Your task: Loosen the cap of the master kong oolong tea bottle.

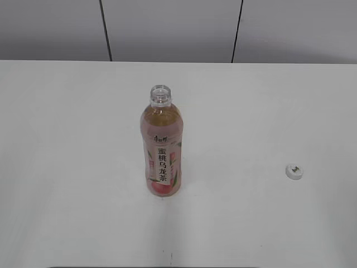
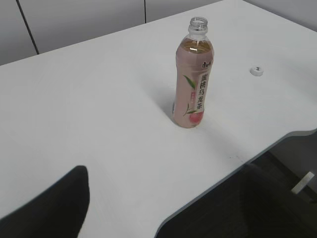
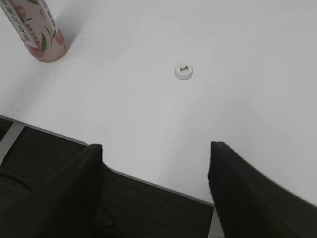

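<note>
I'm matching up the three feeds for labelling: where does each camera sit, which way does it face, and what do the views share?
Exterior view: raised in front of the table, looking down at a slant toward the back wall; bottle mid-table, cap apart on its right; no robot parts show.
Left wrist view: off the table's near edge, looking across at the bottle; two dark fingers show.
Right wrist view: above the near edge, looking down at the cap; two spread fingers frame it.
Shared: all three show the open bottle and the cap.
</note>
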Tool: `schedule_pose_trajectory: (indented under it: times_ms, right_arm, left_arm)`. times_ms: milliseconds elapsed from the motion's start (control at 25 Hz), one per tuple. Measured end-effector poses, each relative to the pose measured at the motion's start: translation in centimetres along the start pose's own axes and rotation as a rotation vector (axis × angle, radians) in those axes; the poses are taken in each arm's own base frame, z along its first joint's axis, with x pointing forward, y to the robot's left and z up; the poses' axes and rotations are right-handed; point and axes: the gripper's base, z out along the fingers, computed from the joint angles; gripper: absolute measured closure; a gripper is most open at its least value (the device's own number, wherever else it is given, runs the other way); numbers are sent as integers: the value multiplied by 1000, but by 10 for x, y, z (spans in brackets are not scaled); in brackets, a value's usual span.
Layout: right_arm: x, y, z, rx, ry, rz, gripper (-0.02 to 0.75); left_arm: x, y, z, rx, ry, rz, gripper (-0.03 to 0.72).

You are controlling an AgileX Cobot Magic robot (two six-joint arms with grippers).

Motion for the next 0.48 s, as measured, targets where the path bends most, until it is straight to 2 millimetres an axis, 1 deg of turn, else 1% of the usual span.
schedule_pose_trajectory:
  times_ms: [400,480]
  right_arm:
    - [0,0,0,1,0,1,235]
    - [0,0,0,23,1,17,235]
  left_arm:
    - [0,0,0,-1,-1,0,140]
    - [0,0,0,-1,-1,0,140]
